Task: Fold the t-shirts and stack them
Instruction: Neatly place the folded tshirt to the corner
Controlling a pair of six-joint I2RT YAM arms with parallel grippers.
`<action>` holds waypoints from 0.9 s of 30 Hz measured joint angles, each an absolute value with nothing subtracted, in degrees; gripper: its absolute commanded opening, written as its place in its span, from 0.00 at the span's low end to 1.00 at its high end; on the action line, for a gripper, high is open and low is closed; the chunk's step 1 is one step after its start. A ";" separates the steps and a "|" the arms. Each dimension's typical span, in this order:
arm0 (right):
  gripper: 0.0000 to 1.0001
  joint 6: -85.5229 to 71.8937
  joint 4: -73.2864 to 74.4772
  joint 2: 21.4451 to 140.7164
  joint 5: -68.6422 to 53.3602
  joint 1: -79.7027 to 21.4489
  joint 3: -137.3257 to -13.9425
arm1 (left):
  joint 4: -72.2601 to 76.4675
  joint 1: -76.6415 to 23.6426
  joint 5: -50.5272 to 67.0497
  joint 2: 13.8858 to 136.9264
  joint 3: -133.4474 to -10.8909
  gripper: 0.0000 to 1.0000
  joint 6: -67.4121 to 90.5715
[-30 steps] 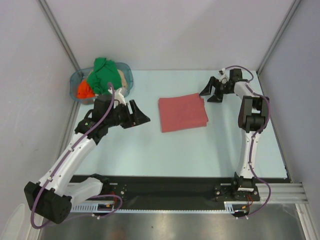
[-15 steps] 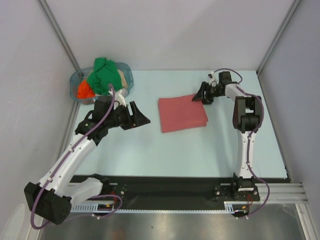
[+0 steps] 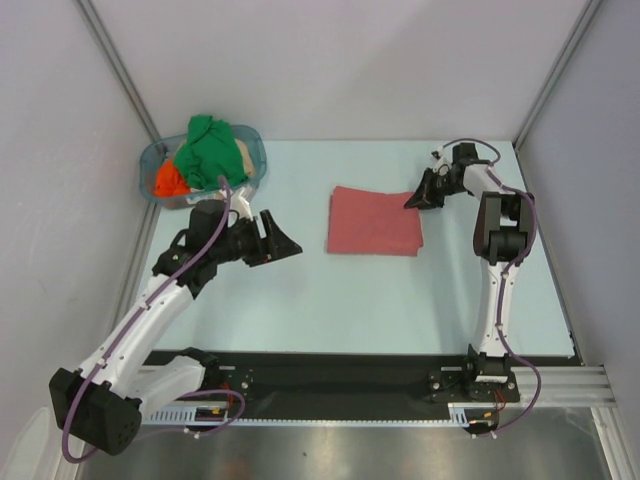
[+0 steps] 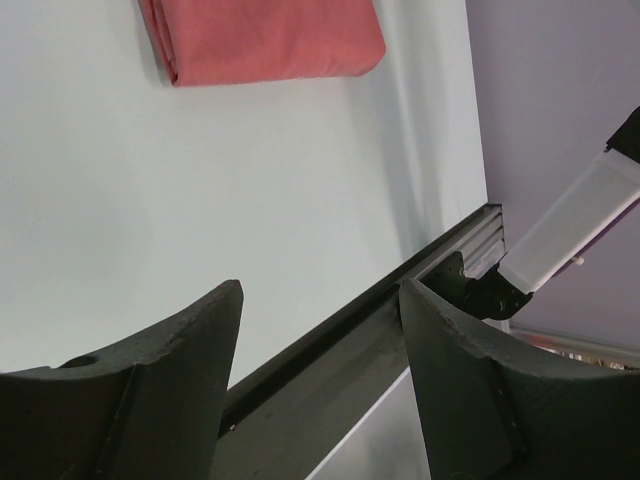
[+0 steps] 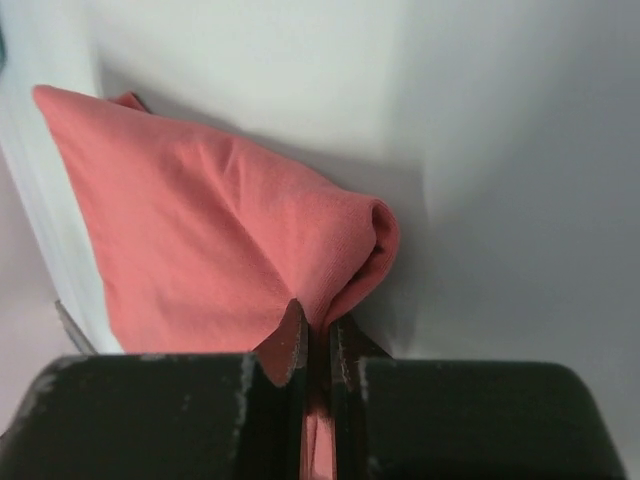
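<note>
T-shirt (image 3: 375,221), long axis left-right (corner pinched)

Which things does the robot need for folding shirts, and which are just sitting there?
For the job: red shirt, green shirt, orange shirt, beige shirt.
Just there: blue plastic tub, table.

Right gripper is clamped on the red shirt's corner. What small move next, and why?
Probably keep the right gripper closed and pull the corner a little further. Its jaws pinch a corner of the red shirt, which already lies folded and flat on the table. Pulling further would likely slide the shirt into place with the fold intact.
</note>
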State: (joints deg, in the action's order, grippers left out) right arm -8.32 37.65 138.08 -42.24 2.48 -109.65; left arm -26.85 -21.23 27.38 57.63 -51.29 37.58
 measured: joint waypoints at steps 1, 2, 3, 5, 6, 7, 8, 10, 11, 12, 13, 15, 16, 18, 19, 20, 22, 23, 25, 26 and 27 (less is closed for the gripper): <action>0.00 -7.46 38.37 137.97 -41.47 2.79 -109.71 | -26.33 -21.23 27.44 57.30 -50.72 0.70 37.71; 0.00 -6.70 39.33 137.93 -40.32 3.14 -110.15 | -25.61 -21.23 27.53 56.93 -50.00 0.70 38.00; 0.00 -6.07 40.62 137.95 -38.85 3.57 -111.15 | -24.82 -21.23 27.70 56.62 -49.21 0.70 38.26; 0.00 -5.23 44.25 138.93 -34.52 4.58 -115.87 | -23.20 -21.21 27.92 56.14 -47.24 0.70 39.03; 0.00 -4.78 45.76 139.79 -31.92 5.34 -119.24 | -22.85 -21.21 28.01 56.07 -46.50 0.70 39.16; 0.00 -4.34 47.29 141.16 -29.47 6.26 -123.61 | -22.20 -21.21 28.18 55.99 -45.41 0.70 39.51; 0.00 -3.99 47.42 142.45 -26.98 7.25 -127.44 | -21.80 -21.21 28.25 55.88 -44.34 0.70 39.68; 0.00 -3.25 47.42 144.70 -22.46 9.15 -133.45 | -21.47 -21.19 28.23 55.37 -42.02 0.70 40.14; 0.00 -2.59 46.78 145.58 -20.05 10.20 -135.48 | -21.54 -21.17 28.25 55.11 -41.15 0.70 40.27; 0.00 -1.65 45.74 145.97 -17.69 10.98 -136.35 | -21.56 -21.15 28.25 54.81 -40.16 0.70 40.49; 0.00 -1.08 44.95 146.21 -15.92 11.70 -136.64 | -21.58 -21.10 28.23 54.61 -39.38 0.70 40.53; 0.00 0.49 43.24 146.91 -11.97 13.15 -136.92 | -21.63 -20.97 28.25 54.92 -38.57 0.70 40.53; 0.00 1.34 42.28 147.44 -10.39 13.52 -137.08 | -21.61 -20.93 28.25 55.37 -38.46 0.70 40.53; 0.00 3.84 39.40 148.68 -6.87 13.78 -137.60 | -21.34 -20.86 28.25 56.86 -38.46 0.70 40.51; 0.00 5.02 38.37 149.16 -5.76 13.69 -137.75 | -21.32 -20.82 28.25 57.89 -38.48 0.70 40.49; 0.00 6.46 37.23 149.71 -4.51 13.50 -138.26 | -21.34 -20.82 28.23 58.92 -38.48 0.70 40.47; 0.00 9.32 34.79 150.93 -2.31 13.19 -139.61 | -21.43 -20.82 28.23 61.06 -38.48 0.70 40.45; 0.00 10.44 33.67 151.59 -1.52 12.99 -140.59 | -21.50 -20.82 28.23 62.00 -38.48 0.69 40.45; 0.00 12.56 31.70 153.12 -0.73 12.75 -142.91 | -21.47 -20.82 28.27 63.61 -38.48 0.69 40.45; 0.00 13.76 30.65 153.93 -0.36 12.73 -144.18 | -21.52 -20.82 28.29 64.40 -38.48 0.69 40.45; 0.00 14.74 29.52 154.67 -0.14 12.78 -145.34 | -21.52 -20.82 28.27 64.97 -38.48 0.69 40.45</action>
State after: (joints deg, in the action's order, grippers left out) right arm 14.74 29.52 154.67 -0.14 12.78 -145.34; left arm -21.52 -20.82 28.27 64.97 -38.48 40.45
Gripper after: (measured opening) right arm 0.065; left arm 0.692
